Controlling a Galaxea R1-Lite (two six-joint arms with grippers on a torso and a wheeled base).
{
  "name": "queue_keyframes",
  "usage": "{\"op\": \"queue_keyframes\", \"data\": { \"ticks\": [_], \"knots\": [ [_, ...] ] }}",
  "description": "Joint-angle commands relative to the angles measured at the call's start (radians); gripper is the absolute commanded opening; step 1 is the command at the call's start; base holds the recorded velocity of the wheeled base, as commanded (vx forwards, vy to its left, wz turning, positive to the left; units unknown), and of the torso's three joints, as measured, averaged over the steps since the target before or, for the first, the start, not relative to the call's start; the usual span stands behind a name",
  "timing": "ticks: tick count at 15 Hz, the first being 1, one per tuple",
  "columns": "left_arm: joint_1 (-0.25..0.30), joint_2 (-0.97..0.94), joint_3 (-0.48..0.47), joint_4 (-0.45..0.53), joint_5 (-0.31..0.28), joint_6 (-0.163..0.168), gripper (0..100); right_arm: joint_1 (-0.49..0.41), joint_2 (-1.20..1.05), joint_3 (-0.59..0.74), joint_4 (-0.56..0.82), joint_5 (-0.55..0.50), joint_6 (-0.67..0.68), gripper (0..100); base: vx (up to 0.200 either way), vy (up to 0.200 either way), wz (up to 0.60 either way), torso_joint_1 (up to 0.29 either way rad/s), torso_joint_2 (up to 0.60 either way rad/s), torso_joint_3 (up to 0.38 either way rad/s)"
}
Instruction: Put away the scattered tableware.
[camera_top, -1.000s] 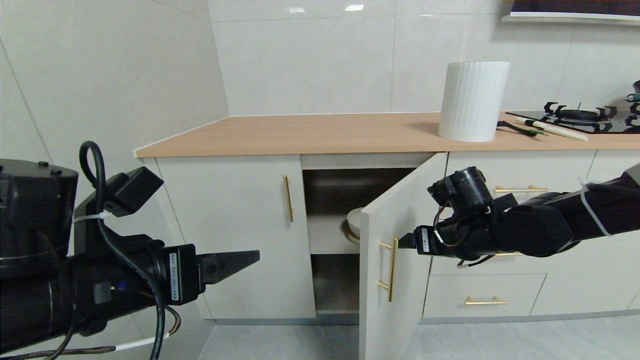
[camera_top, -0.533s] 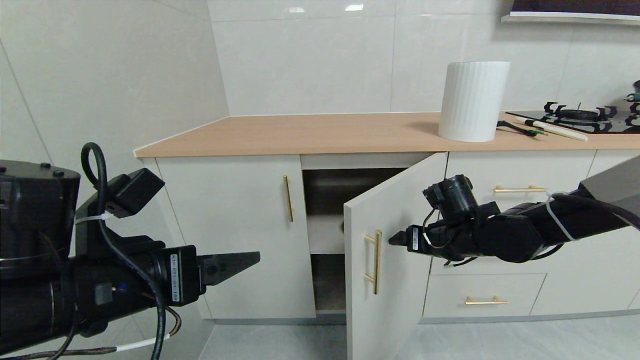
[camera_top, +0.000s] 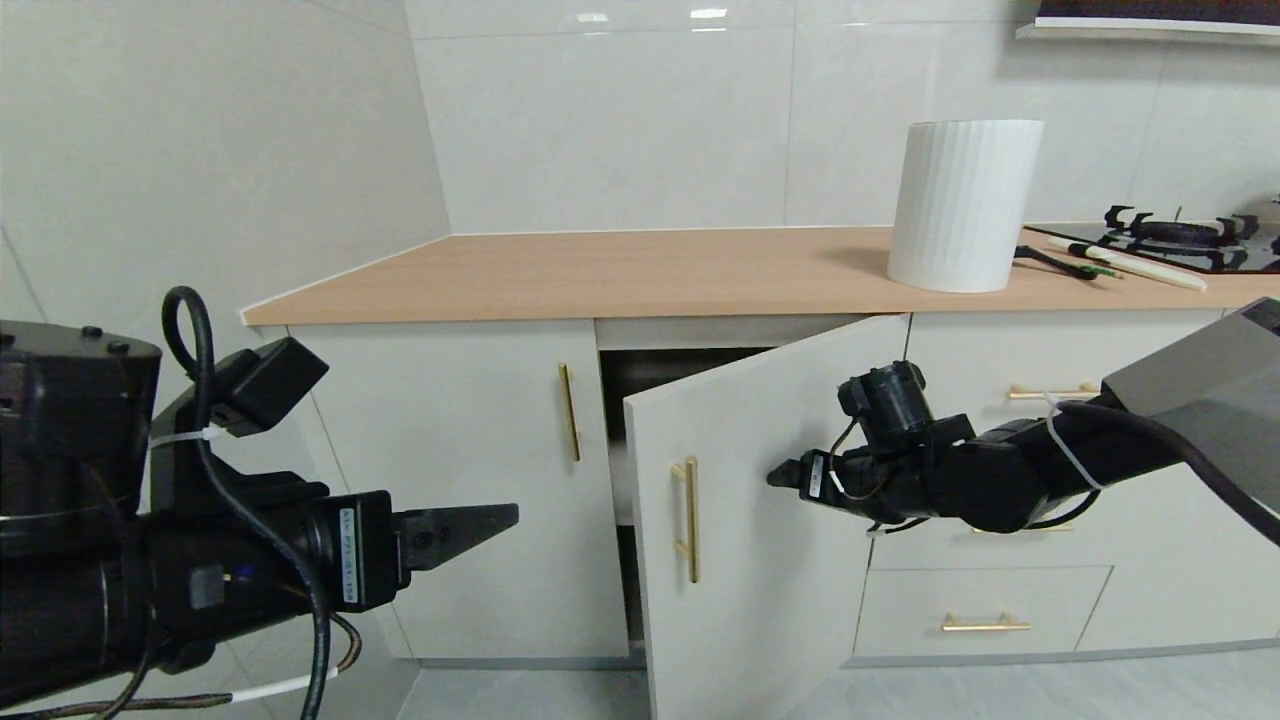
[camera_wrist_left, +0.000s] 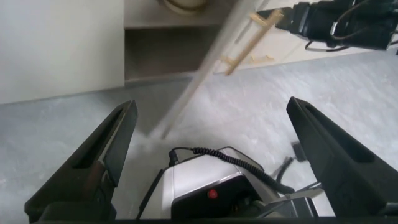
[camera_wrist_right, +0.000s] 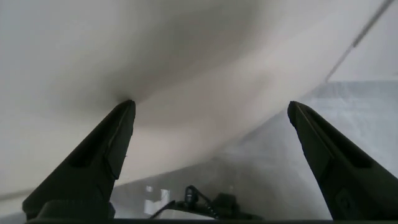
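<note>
Door rests against right gripper's spread fingertips.

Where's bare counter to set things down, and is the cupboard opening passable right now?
Free: countertop from the wall corner to the white ribbed container. Crowded: past it, utensils lie beside the stove. Cupboard gap between the left door and the ajar door is narrow; the right tool is at that door's face.
</note>
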Motion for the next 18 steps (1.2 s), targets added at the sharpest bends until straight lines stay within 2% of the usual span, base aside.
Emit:
{"op": "queue_keyframes", "data": {
  "ticks": [1, 2, 9, 18],
  "knots": [
    [0.007, 0.004, -0.001, -0.002, -0.003, -0.001, 100, 0.008, 0.020, -0.028, -0.001, -0.001, 0.033, 100, 0.200, 0.000, 0.00, -0.002, 0.00, 0.002],
    [0.007, 0.004, -0.001, -0.002, -0.003, -0.001, 100, 0.016, 0.029, -0.052, 0.001, -0.004, 0.073, 100, 0.200, 0.000, 0.00, 0.002, 0.00, 0.007],
    [0.007, 0.002, -0.001, -0.003, 0.002, -0.001, 100, 0.011, 0.069, -0.161, 0.007, -0.031, 0.272, 100, 0.000, 0.000, 0.00, 0.000, 0.00, 0.000],
    [0.007, 0.005, -0.001, -0.003, 0.002, -0.001, 100, -0.029, 0.156, -0.259, 0.010, -0.153, 0.324, 100, 0.000, 0.000, 0.00, 0.000, 0.00, 0.000]
  ]
}}
